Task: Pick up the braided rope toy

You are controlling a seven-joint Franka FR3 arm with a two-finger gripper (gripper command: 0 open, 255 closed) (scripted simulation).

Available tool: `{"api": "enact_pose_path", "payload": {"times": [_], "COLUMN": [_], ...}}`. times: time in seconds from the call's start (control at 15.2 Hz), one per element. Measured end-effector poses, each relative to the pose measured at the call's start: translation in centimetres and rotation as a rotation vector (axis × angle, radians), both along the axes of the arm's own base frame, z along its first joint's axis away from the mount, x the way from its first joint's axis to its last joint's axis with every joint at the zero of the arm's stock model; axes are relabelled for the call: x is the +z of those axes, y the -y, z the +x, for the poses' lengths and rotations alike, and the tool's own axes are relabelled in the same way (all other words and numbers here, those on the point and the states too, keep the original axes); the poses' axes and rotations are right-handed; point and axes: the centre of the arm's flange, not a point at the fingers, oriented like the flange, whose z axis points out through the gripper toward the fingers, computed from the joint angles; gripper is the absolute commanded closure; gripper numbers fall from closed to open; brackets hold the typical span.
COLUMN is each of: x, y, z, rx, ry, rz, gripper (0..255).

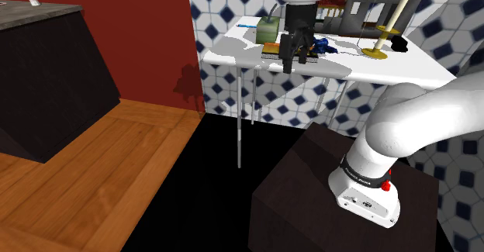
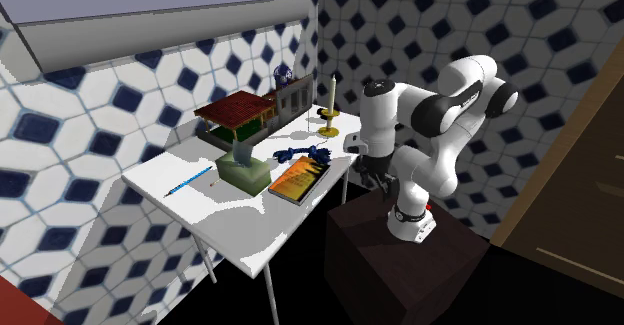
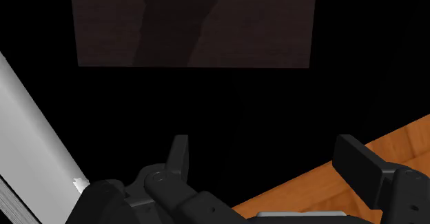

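Blue, soft-looking braided rope toy (image 2: 303, 155) lay on the white table (image 2: 225, 221) at twelve o'clock from the orange book (image 2: 298, 181) in the second exterior view, likely light and floppy, best pinched mid-braid; the gripper (image 3: 269, 154) hung spread, empty.

Even, bright light lies over my worktop (image 1: 419, 66), with ragged grey shadows across its white top. A faint shadow marks the red wall (image 1: 155, 33) to its left. My wrist view is dim, yet sharp.

blue rope toy (image 2: 303, 155), white table (image 2: 238, 221)
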Motion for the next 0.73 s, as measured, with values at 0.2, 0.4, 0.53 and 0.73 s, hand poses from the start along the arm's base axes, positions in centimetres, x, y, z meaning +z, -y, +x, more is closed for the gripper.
{"api": "enact_pose_path", "payload": {"times": [0.2,0.4,0.53,0.73], "x": [0.0,0.2,0.3,0.1], "y": [1.5,5.2,7.5,11.5], "z": [0.6,1.6,2.2,3.4], "rx": [-0.003,-0.011,-0.014,-0.021], "ry": [0.002,0.008,0.012,0.017], "rz": [0.002,0.005,0.007,0.01], "gripper": [0,0,0,0]}}
